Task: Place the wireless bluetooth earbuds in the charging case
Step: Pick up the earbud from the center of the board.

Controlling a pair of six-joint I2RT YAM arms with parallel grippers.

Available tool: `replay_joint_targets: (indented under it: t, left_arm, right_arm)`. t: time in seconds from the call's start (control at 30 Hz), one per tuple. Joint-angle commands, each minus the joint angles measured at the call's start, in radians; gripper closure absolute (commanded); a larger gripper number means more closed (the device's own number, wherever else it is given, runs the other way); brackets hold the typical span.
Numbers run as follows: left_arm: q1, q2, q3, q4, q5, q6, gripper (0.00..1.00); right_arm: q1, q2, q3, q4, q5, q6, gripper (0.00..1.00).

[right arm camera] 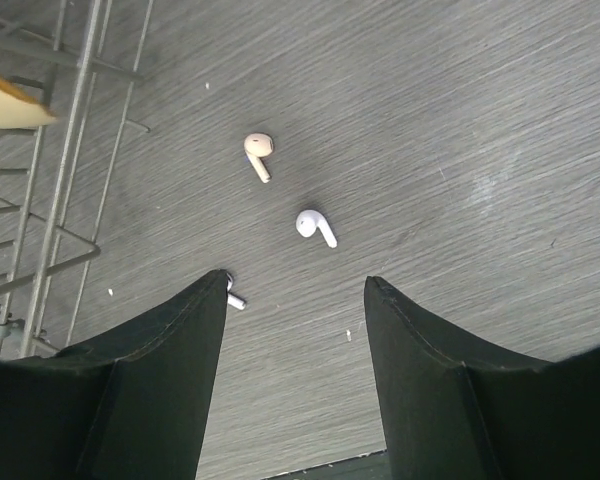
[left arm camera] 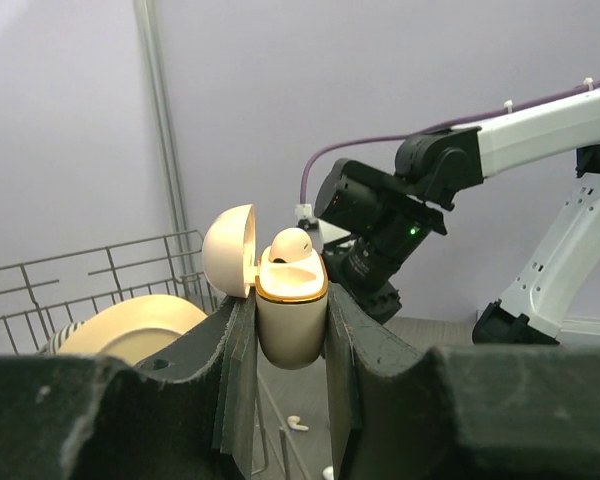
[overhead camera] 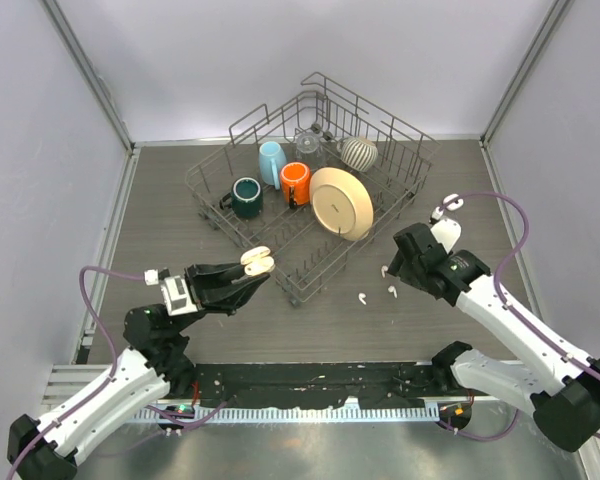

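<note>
**Left wrist view.** Lower foreground: my left gripper (left arm camera: 291,300), its two dark fingers (left arm camera: 235,350) closed against the sides of the charging case (left arm camera: 291,325). The case stands upright at centre frame. It is cream with an orange rim, and its lid (left arm camera: 228,250) is swung open to the left. One white earbud (left arm camera: 290,243) sits in the mouth of the case, its rounded top above the rim. My right arm (left arm camera: 500,140) is at upper right.

**Right wrist view.** Lower foreground: my right gripper (right arm camera: 296,285), jaws standing apart over the bare table (right arm camera: 460,150), gripping nothing. Three loose earbuds (right arm camera: 314,226) lie on the table. One is at centre, just above the gap between the jaws. One (right arm camera: 259,152) is higher, toward upper centre. One (right arm camera: 234,298) is at the tip of the lower-left finger, partly hidden; I cannot tell whether it touches that finger.

**Top view.** A wire dish rack (overhead camera: 280,245) at upper centre holds a cream plate (overhead camera: 342,203) and three mugs: teal (overhead camera: 247,197), orange (overhead camera: 296,183) and pale blue (overhead camera: 271,163). The loose earbuds lie right of centre, between the rack and my right gripper. The held case is at lower left of centre.
</note>
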Motion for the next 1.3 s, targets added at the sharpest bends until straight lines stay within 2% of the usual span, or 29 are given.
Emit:
replay_joint_targets:
  t: [0.0, 0.33, 0.67, 0.9, 1.27]
  left_arm:
    - [0.001, -0.037, 0.006, 0.016, -0.038, 0.002, 1.0]
    - [0.001, -0.054, -0.014, 0.021, -0.072, -0.003, 1.0]
    - [0.001, -0.053, -0.016, 0.013, -0.076, -0.003, 1.0]
    - [0.001, -0.046, -0.016, 0.015, -0.075, 0.0, 1.0]
    - [0.001, -0.031, -0.01, 0.023, -0.07, 0.0, 1.0]
  right_arm:
    - [-0.069, 0.021, -0.018, 0.125, -0.127, -0.075, 0.38]
    - [-0.108, 0.167, -0.031, 0.219, -0.159, -0.115, 0.4]
    - [-0.128, 0.312, -0.045, 0.361, -0.167, -0.201, 0.47]
    - [-0.14, 0.343, -0.096, 0.466, -0.161, -0.234, 0.47]
    - [-0.144, 0.408, -0.12, 0.57, -0.135, -0.23, 0.55]
